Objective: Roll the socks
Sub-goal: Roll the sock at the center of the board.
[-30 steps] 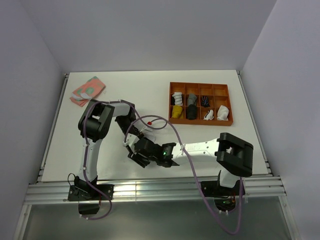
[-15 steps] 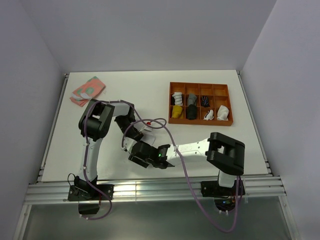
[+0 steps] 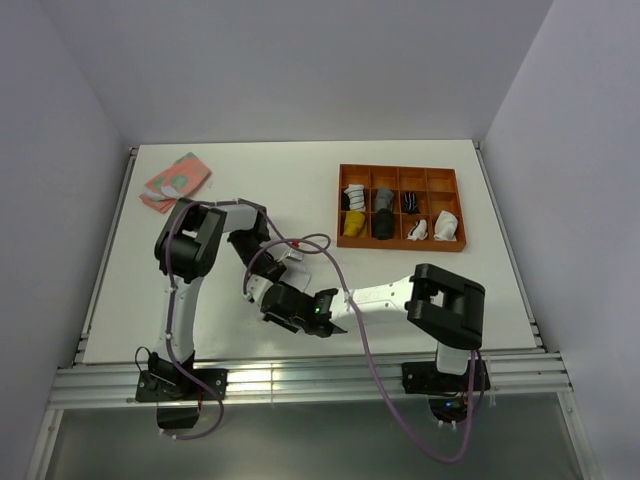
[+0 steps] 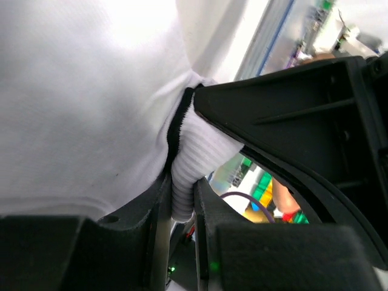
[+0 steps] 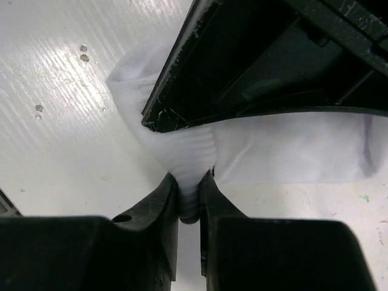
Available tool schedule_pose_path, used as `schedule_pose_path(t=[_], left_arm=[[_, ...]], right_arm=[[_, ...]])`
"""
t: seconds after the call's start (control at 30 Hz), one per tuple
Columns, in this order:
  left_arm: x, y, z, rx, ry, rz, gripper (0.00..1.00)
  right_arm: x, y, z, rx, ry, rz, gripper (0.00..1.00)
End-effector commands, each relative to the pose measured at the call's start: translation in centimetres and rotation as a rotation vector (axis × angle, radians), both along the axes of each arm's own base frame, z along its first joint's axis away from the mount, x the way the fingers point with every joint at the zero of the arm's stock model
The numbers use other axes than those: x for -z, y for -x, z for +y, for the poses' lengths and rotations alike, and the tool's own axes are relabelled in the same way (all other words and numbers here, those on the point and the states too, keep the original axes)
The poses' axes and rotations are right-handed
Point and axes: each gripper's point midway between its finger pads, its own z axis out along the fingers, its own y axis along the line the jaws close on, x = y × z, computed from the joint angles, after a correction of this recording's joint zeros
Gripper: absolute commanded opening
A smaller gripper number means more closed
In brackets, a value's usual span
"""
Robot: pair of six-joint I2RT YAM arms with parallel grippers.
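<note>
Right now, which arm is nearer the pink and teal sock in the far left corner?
Left. The left arm bends just in front of the pink and teal sock; the right arm comes in from the right, ending at the white sock.

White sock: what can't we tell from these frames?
white sock, top view: hidden under left end effector and right end effector; shape and roll progress unreadable.
white sock, wrist views: cut off by frame edges, overexposed.
tray socks in orange tray, top view: too small for patterns.
pink sock, top view: too small to tell single or pair.
</note>
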Motion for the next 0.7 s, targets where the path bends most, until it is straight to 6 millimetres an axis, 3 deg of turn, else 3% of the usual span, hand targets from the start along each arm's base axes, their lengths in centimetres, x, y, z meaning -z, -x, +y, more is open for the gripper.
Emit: schedule_pose_path(t=[0.0, 0.27, 0.33, 0.4, 0.6, 0.63, 0.67], left_arm=[[2.3, -5.4, -1.0, -0.020, 0.043, -0.323, 0.23], [-1.2, -10.0, -2.3, -0.229, 0.140, -0.482, 0.30], [-2.2, -11.3, -2.5, -0.295, 0.160, -0.520, 0.31], [-3.4, -12.4, -2.0, -0.370, 0.166, -0.539, 0.31], [-4.9, -15.5, 0.5, -0.547, 0.141, -0.682, 0.29], [-4.7, -15.4, 1.0, -0.554, 0.129, -0.700, 0.28], [-4.9, -16.0, 1.4, -0.561, 0.129, -0.753, 0.28]], right_arm=[[-0.6, 0.5, 1.2, 0.008, -0.094, 0.105, 0.02], [-0.4, 1.3, 0.4, -0.008, -0.186, 0.334, 0.00], [-0.4, 0.7, 0.0, 0.006, -0.206, 0.372, 0.00], [-0.4, 0.9, -0.3, -0.007, -0.222, 0.421, 0.00], [0.2, -1.1, -0.6, 0.035, -0.275, 0.588, 0.00], [0.2, -0.7, -0.6, 0.027, -0.275, 0.639, 0.00], [1.0, -1.4, -1.0, 0.057, -0.262, 0.668, 0.00]])
